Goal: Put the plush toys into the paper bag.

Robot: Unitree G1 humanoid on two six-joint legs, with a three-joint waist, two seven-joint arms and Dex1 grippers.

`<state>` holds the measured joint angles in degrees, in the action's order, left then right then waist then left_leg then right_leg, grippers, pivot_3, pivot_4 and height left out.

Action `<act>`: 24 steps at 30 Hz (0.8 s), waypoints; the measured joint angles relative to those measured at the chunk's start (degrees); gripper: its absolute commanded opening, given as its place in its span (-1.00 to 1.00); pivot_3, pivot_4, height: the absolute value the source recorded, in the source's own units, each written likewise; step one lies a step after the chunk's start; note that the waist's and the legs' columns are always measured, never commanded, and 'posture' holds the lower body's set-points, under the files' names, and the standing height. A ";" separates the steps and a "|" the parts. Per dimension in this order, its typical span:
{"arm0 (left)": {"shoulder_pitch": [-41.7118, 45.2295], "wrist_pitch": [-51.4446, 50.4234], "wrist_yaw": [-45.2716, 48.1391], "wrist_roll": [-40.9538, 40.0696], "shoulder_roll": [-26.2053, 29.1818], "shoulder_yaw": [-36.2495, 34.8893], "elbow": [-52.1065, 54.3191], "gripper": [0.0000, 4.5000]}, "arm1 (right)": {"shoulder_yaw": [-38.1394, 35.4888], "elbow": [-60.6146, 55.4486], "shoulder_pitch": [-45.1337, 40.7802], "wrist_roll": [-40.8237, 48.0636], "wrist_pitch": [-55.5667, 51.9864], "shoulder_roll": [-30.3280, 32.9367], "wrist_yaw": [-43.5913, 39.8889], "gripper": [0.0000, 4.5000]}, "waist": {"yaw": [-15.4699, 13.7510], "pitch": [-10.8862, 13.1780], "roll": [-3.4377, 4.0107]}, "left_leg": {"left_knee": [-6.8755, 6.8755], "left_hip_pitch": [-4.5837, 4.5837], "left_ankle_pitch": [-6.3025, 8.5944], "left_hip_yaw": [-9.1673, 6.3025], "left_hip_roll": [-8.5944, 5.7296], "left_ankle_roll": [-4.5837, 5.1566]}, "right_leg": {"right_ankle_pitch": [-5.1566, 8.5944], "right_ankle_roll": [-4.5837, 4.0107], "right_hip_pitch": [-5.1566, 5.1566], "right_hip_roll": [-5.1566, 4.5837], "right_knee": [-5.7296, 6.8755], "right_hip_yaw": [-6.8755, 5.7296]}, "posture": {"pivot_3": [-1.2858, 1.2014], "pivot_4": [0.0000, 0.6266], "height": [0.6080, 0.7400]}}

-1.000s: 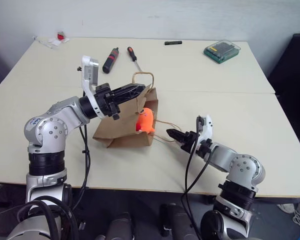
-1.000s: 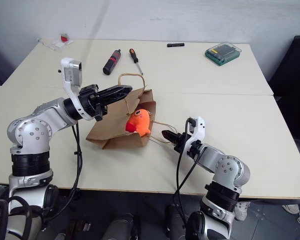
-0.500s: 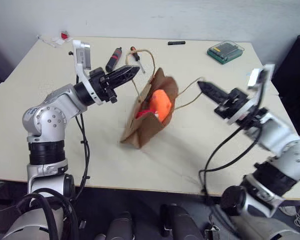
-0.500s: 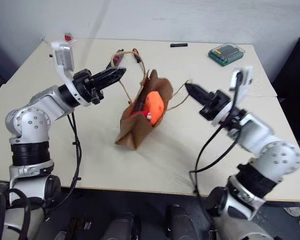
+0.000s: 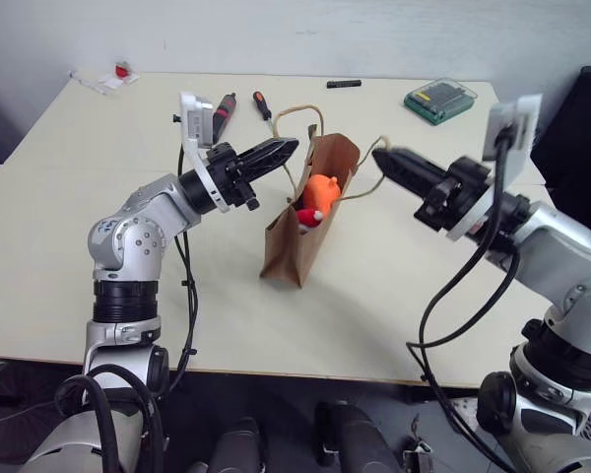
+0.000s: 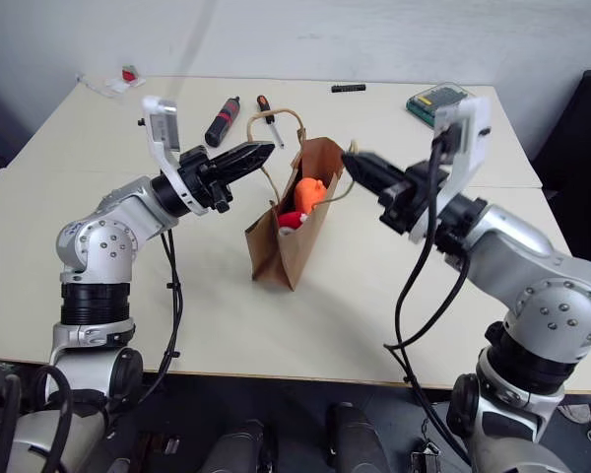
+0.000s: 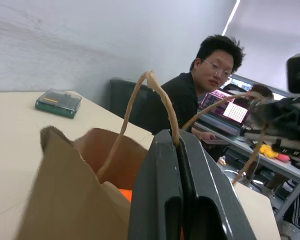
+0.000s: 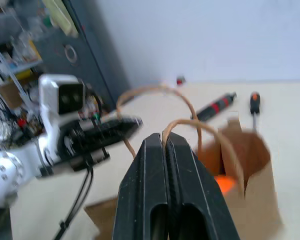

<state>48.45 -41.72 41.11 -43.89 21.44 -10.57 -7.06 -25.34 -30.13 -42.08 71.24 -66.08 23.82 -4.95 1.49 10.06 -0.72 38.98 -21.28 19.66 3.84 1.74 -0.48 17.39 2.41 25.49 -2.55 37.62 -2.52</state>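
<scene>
Plush toys, an orange blob-shaped one (image 5: pixel 322 187) and a small round red one (image 5: pixel 308 216), sit inside the upright brown kraft paper bag (image 5: pixel 297 236) near the middle of the cream table (image 5: pixel 59 246), each twisted paper-cord handle pinched between the fully closed black fingers of the left gripper (image 5: pixel 284 149) and right gripper (image 5: pixel 386 158).
</scene>
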 measured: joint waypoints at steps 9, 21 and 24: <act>-1.14 0.61 0.15 1.23 -0.96 0.43 0.61 -1.00 | 5.32 -0.14 2.04 2.13 3.73 4.34 1.29 -0.92 | -0.09 0.00 -0.01 | 0.00 -0.04 0.00 -0.02 0.00 0.04 | 0.00 0.01 -0.01 -0.03 -0.05 -0.03 | 0.03 -0.52 1.00; -1.65 -8.67 -0.69 -7.41 1.53 -4.07 5.67 0.26 | 3.48 -3.30 13.97 12.42 5.80 16.99 -1.67 0.83 | -0.16 0.02 -0.04 | 0.00 -0.06 0.00 -0.06 0.00 0.05 | -0.01 0.01 -0.03 -0.04 -0.09 -0.05 | 0.03 -0.52 1.00; -1.62 -9.94 -0.18 -8.58 3.35 -4.14 7.03 0.71 | 1.34 -3.69 17.14 14.01 6.13 22.46 -3.76 1.00 | -0.27 0.03 -0.06 | -0.01 -0.04 0.00 -0.07 0.00 0.05 | -0.01 0.01 -0.08 -0.03 -0.12 -0.07 | 0.03 -0.52 1.00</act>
<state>46.83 -51.66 40.93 -52.46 24.79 -14.70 -0.03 -24.00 -33.82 -24.93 85.25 -59.95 46.28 -8.72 1.23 10.09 -0.78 38.98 -21.32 19.66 3.77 1.73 -0.42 17.38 2.42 25.41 -2.58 37.50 -2.59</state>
